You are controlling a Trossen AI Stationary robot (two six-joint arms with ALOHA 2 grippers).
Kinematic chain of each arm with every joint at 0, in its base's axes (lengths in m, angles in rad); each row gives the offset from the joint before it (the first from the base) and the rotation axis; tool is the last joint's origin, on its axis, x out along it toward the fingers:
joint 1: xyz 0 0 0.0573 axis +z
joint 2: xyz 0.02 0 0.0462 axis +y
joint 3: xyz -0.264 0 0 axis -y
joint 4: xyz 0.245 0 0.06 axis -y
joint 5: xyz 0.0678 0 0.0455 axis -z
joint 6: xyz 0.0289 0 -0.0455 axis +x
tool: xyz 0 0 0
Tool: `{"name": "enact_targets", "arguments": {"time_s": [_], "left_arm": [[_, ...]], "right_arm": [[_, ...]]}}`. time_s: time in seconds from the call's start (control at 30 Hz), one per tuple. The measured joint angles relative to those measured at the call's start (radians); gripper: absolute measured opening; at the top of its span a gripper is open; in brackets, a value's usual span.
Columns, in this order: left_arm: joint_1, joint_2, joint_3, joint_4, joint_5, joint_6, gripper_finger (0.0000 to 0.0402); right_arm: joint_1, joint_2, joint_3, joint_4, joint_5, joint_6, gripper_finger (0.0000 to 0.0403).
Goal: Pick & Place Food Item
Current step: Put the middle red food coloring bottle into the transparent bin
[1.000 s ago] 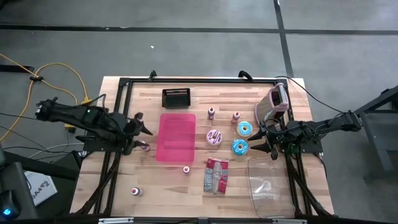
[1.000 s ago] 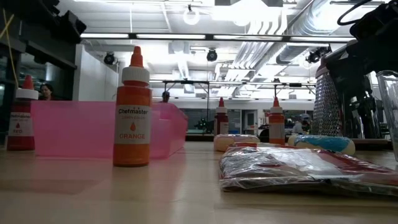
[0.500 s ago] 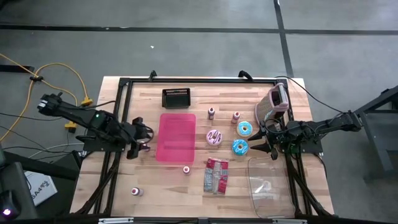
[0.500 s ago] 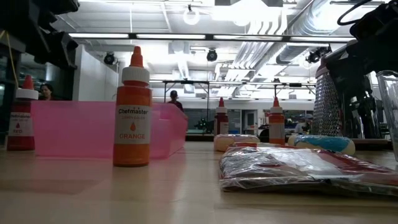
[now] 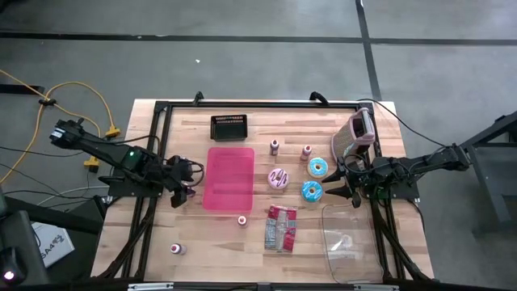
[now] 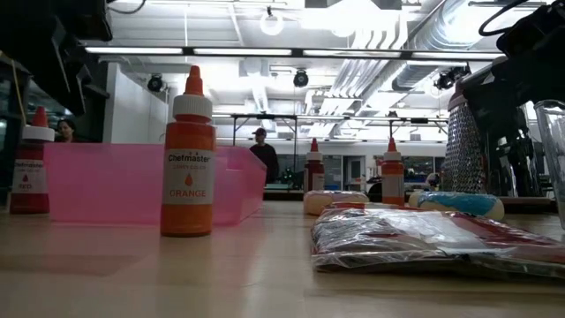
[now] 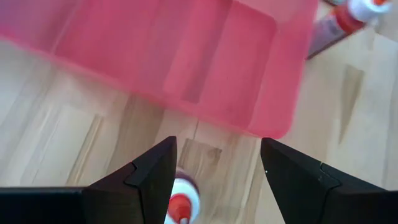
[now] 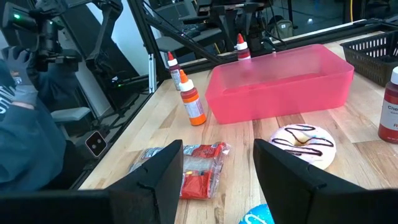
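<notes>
A white donut with chocolate drizzle (image 5: 279, 179) (image 8: 303, 143) and two blue-iced donuts (image 5: 317, 167) (image 5: 312, 191) lie right of the pink tray (image 5: 229, 178). A red and silver food packet (image 5: 280, 226) (image 8: 189, 167) lies nearer the front edge. My left gripper (image 5: 183, 184) (image 7: 214, 163) is open and tipped downward at the tray's left side, above a small red-tipped bottle (image 7: 180, 203) that stands between its fingers without touching them. My right gripper (image 5: 340, 186) (image 8: 217, 167) is open and level, just right of the nearer blue donut.
Small colour bottles stand about the table (image 5: 275, 146) (image 5: 307, 151) (image 5: 241, 220) (image 5: 176, 249); the orange one (image 6: 187, 155) is close to the low camera. A black basket (image 5: 229, 127), a grater (image 5: 355, 133) and a clear container (image 5: 351, 242) are also there. A person walks in the room behind.
My left gripper has sunk a little and shifted toward the table's near edge, beside the pink tray, while rolling about its own axis; it stays open. My right arm has kept still. The person in the background has walked rightward.
</notes>
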Motion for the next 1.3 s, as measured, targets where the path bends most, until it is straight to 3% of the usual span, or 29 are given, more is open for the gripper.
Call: {"name": "enact_targets", "arguments": {"time_s": [0.23, 0.53, 0.8, 1.3], "left_arm": [[0.072, -0.001, 0.014, -0.028, 0.014, -0.029, 0.0227], [0.250, 0.117, 0.128, -0.194, 0.200, -0.018, 0.0227], [0.407, 0.251, 0.179, -0.236, 0.409, 0.041, 0.0227], [0.636, 0.432, 0.179, -0.290, 0.557, 0.174, 0.0227]], "right_arm": [[0.000, 0.000, 0.000, 0.000, 0.000, 0.000, 0.0183], [0.000, 0.000, 0.000, 0.000, 0.000, 0.000, 0.0183], [0.000, 0.000, 0.000, 0.000, 0.000, 0.000, 0.0183], [0.000, 0.000, 0.000, 0.000, 0.000, 0.000, 0.0183]]}}
